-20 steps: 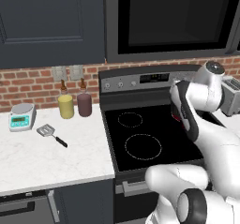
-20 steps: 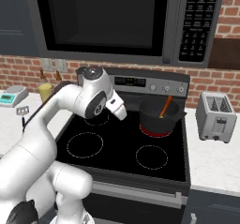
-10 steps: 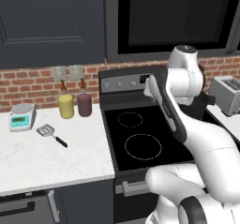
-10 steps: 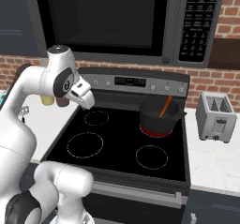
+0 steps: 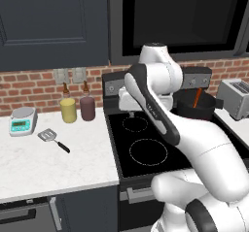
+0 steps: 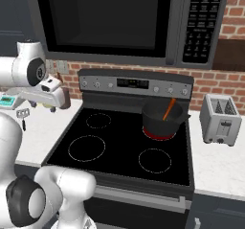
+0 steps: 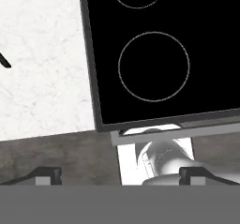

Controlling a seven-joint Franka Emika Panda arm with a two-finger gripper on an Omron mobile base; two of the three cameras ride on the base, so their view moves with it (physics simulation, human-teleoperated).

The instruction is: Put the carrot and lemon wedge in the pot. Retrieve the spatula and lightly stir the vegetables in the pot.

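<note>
1. Spatula (image 5: 52,139) lies at left of frame on the white tabletop (image 5: 44,168).
2. Carrot (image 6: 168,109) leans inside the pot (image 6: 161,119), centre-right.
3. Tool (image 6: 53,109) hangs open, empty, at left.

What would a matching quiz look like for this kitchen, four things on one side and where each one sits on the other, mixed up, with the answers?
Things:
1. spatula
2. pot
3. toaster
4. kitchen scale

Places:
A. on the stove's back right burner
B. on the counter right of the stove
C. flat on the counter left of the stove, in front of the two bottles
D. at the far left of the counter, by the brick wall

Pairs: 1-C, 2-A, 3-B, 4-D
</note>
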